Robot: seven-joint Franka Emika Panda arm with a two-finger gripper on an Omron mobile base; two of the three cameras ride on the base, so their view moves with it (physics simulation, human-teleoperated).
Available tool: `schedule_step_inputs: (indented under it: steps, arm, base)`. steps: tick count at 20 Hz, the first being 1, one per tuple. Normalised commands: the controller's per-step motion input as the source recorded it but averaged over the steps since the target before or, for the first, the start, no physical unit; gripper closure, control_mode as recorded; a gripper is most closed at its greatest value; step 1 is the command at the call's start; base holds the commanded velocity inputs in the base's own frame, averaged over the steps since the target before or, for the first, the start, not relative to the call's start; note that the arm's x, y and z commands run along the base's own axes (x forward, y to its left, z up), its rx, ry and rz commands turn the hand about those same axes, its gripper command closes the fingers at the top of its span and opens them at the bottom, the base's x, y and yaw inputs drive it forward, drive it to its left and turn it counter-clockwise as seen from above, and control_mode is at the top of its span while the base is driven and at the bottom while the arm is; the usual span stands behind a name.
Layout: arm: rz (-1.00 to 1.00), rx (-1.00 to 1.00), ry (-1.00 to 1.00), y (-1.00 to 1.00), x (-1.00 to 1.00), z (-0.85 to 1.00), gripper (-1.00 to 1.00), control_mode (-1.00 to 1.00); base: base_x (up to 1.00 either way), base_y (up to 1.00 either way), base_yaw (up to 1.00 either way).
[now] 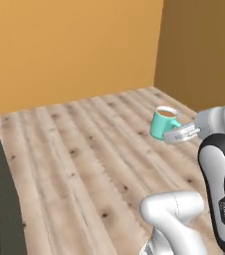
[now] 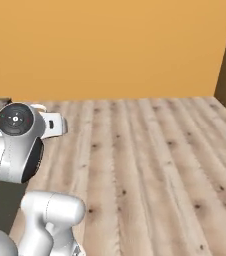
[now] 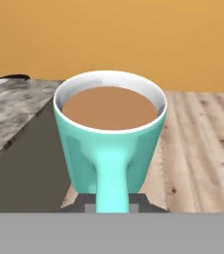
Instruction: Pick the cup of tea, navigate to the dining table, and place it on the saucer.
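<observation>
In the left base view the cup of tea [image 1: 163,123], teal-green with a white inner rim, hangs upright above the wooden floor [image 1: 84,159] near the orange wall [image 1: 69,50], held at its side by the gripper [image 1: 176,133]. In the hand view the cup of tea [image 3: 110,136] brims with brown liquid, its handle clamped between the dark fingertips [image 3: 86,202]; a granite counter edge [image 3: 15,106] lies left.

pale knotty wooden plank floor [image 1: 84,159], plain orange wall [image 1: 69,45] behind it, darker brown wall [image 1: 204,50] at the corner
</observation>
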Motion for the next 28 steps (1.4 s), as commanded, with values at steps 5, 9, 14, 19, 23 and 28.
schedule_step_inputs:
  steps: [5, 9, 14, 19, 23, 28]
  arm:
    - [0.00, 0.00, 0.00, 0.00, 0.00, 0.00, 1.00, 1.00]
    - [0.00, 0.00, 0.00, 0.00, 0.00, 0.00, 1.00, 1.00]
    - [0.00, 0.00, 0.00, 0.00, 0.00, 0.00, 1.00, 1.00]
    - [0.00, 0.00, 0.00, 0.00, 0.00, 0.00, 1.00, 1.00]
    - [0.00, 0.00, 0.00, 0.00, 0.00, 0.00, 1.00, 1.00]
    - [0.00, 0.00, 0.00, 0.00, 0.00, 0.00, 1.00, 1.00]
  base:
    - [1.00, -0.16, 0.58]
    - [1.00, -0.64, 0.47]
    - [1.00, -0.74, 0.52]
    - [1.00, -0.73, 0.60]
    - [1.00, -0.69, 0.62]
    - [1.00, -0.67, 0.62]
